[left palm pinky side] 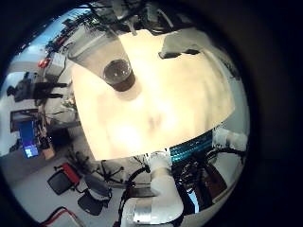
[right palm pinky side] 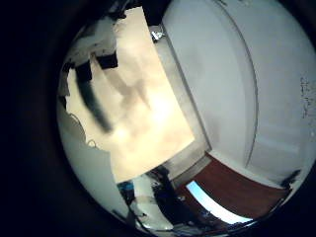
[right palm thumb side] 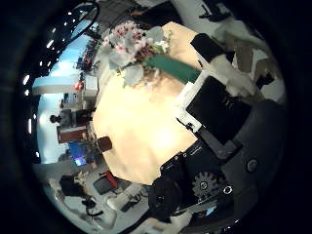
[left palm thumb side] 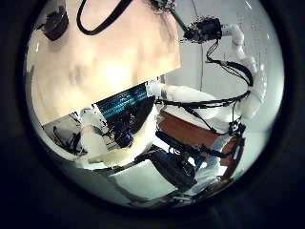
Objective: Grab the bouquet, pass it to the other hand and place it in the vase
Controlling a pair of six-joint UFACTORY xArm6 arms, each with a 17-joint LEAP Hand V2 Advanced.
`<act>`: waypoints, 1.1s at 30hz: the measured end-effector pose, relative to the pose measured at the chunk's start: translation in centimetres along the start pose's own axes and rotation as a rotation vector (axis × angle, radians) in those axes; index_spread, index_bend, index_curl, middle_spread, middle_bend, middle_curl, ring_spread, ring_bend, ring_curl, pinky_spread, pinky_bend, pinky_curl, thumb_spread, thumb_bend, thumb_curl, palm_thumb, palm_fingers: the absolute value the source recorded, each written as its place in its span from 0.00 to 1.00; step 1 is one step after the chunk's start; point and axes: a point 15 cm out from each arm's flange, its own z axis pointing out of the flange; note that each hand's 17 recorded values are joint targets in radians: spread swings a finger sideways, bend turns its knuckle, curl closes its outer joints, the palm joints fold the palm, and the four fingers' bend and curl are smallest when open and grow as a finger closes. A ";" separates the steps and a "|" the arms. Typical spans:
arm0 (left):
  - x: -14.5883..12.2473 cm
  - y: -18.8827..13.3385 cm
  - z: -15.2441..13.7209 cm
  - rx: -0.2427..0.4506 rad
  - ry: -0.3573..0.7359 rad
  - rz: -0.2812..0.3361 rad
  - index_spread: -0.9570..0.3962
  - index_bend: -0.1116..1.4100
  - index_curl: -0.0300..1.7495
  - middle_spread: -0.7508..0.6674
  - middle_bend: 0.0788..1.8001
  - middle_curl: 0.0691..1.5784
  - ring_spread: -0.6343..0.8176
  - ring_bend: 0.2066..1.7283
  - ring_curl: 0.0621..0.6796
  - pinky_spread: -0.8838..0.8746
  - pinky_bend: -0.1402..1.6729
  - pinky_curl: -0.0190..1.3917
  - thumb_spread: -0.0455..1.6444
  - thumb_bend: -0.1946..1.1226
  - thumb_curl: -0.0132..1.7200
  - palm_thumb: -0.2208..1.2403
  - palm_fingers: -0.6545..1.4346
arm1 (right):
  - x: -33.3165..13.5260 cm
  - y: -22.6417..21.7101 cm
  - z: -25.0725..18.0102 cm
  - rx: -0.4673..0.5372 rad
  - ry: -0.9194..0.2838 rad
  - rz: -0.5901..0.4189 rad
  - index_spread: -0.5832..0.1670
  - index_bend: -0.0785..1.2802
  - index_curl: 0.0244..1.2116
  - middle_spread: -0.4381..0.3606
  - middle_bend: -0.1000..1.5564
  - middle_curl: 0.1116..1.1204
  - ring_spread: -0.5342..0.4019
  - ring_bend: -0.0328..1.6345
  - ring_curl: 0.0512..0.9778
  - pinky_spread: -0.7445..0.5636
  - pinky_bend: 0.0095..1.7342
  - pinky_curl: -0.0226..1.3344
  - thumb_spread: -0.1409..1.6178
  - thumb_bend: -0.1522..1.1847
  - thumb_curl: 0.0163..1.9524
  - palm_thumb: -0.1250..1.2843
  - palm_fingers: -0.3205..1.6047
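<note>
The bouquet [right palm thumb side: 132, 44], a bunch of small blossoms on a wrapped stem [right palm thumb side: 177, 69], fills the right thumb side palm view close to the palm. Its stem runs in between the fingers [right palm thumb side: 219, 102] of my right hand, which curl round it. In the left thumb side palm view my right hand [left palm thumb side: 197, 32] hangs in the air above the table's edge with the bouquet [left palm thumb side: 163, 7] sticking out of it. The vase [left palm pinky side: 118, 73], a dark round glass seen from above, stands upright on the table [left palm pinky side: 161, 113], also as the vase [left palm thumb side: 54, 21]. Of my left hand part of the fingers shows.
The table [right palm thumb side: 136, 117] lies well below both palms. Office chairs [left palm pinky side: 80, 184] and desks stand on the floor beyond its edge. A wooden board [right palm pinky side: 232, 193] lies on the floor beside the table.
</note>
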 end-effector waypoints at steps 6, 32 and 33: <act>0.1 -0.2 -0.1 0.000 0.003 0.006 0.58 0.20 0.26 0.55 0.09 0.23 0.57 0.31 0.10 0.65 0.48 0.01 0.69 0.13 0.18 0.28 0.50 | -0.7 0.5 2.4 -0.051 -0.010 -0.024 0.49 0.93 0.66 0.40 0.89 0.63 0.38 0.90 0.64 0.43 0.83 0.42 0.59 0.13 0.46 0.92 0.77; 1.3 -1.0 -0.6 -0.020 0.001 0.118 0.58 0.20 0.27 0.55 0.09 0.23 0.57 0.31 0.09 0.65 0.48 0.01 0.69 0.13 0.18 0.27 0.50 | -2.5 7.7 13.4 -0.323 -0.052 0.064 0.68 0.28 0.37 0.74 0.45 0.33 0.61 0.64 0.38 0.80 0.61 0.28 0.66 0.10 0.23 0.44 0.17; 1.3 -1.0 -0.6 -0.020 0.001 0.120 0.58 0.20 0.27 0.55 0.09 0.23 0.57 0.31 0.09 0.65 0.47 0.01 0.69 0.13 0.18 0.27 0.50 | -2.5 7.6 13.6 -0.322 -0.051 0.071 0.69 0.27 0.36 0.75 0.44 0.32 0.61 0.63 0.37 0.82 0.60 0.27 0.66 0.10 0.23 0.44 0.17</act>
